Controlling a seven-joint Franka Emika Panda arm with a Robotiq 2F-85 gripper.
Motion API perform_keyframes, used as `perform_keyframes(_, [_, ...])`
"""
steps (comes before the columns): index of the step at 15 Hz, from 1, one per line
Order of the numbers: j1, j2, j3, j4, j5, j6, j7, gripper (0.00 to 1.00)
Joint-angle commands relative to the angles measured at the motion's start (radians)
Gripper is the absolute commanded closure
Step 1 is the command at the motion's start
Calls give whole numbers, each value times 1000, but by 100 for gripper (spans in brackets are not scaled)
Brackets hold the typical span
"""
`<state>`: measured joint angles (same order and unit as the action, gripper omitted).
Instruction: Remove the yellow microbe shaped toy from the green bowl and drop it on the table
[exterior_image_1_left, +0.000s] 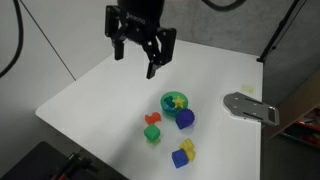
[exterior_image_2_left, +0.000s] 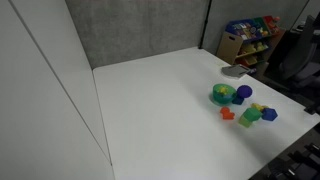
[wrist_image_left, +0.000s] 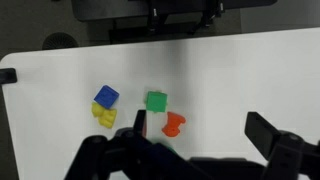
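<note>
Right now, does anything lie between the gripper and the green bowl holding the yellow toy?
Nothing: in an exterior view, only bare white table separates the open gripper from the green bowl.

A grey, rough-textured wall (exterior_image_2_left: 140, 30) stood at the back in an exterior view, and a smooth white panel (exterior_image_2_left: 40, 90) ran along one side. Past the grey wall's edge, a low shelf (exterior_image_2_left: 248, 42) held brightly coloured bins. The light was soft and even.
</note>
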<state>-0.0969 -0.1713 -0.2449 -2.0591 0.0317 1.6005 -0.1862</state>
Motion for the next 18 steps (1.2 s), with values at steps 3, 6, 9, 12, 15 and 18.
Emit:
perform_keyframes(3, [-22, 2, 20, 2, 3, -2, -3, 0])
perform_keyframes(6, [-19, 14, 27, 17, 2, -4, 10, 0])
perform_keyframes(9, [-12, 42, 46, 48, 4, 3, 33, 0])
perform_keyframes(12, [-3, 88, 74, 103, 9, 8, 68, 0])
perform_keyframes(15, [2, 135, 102, 154, 20, 57, 125, 0])
perform_keyframes(18, [10, 191, 128, 191, 37, 121, 169, 0])
